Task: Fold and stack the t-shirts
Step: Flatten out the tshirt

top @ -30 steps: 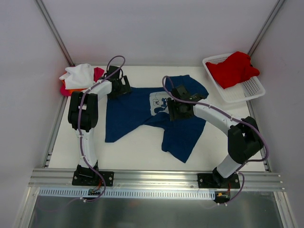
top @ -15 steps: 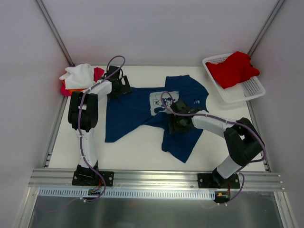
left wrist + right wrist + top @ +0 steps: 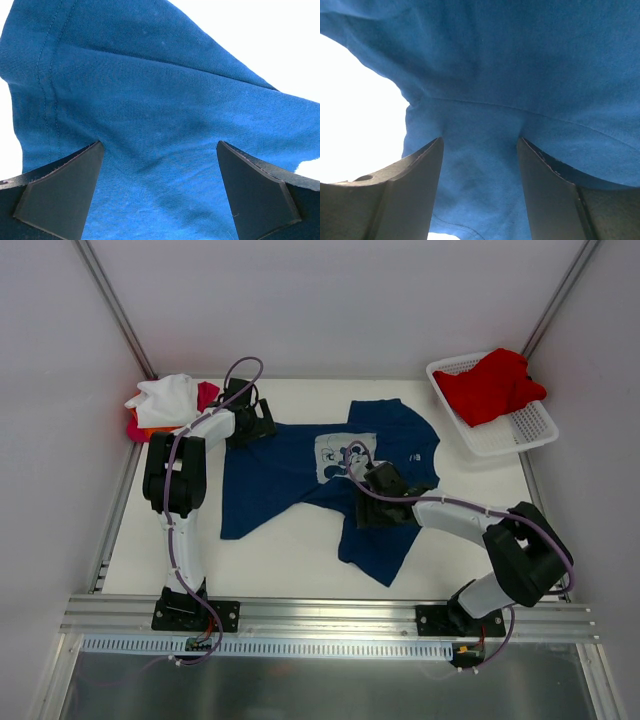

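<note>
Two grippers low over one garment, neither clamped on anything

Left gripper [image 3: 159, 145]: jaws spread wide and released. Its dark fingers [image 3: 60, 200] straddle plain cloth beside a hemmed, stitched edge of the soft navy blue cloth t-shirt [image 3: 290, 465]. The cloth wrinkles between the tips. In the top view this gripper sits at the shirt's far left corner.

Right gripper [image 3: 480, 141]: jaws parted, nothing pinched. Its grey fingers [image 3: 410, 190] rest on the navy cloth beside a curved cloth edge, with creases running in towards both tips. In the top view it is low over the middle of the shirt, just near of the small white chest print [image 3: 338, 454].

Navy shirt: spread unevenly across the centre of the white table top [image 3: 290, 550], print up, not folded square. One lobe reaches toward the near left, another toward the near centre.

Other shirts: a loose heap of white, orange and magenta t-shirts [image 3: 168, 400] lies at the far left corner, just left of the left gripper. A crumpled red t-shirt [image 3: 492, 385] lies in the white plastic lattice basket [image 3: 520, 435] at the far right, well apart from both arms
</note>
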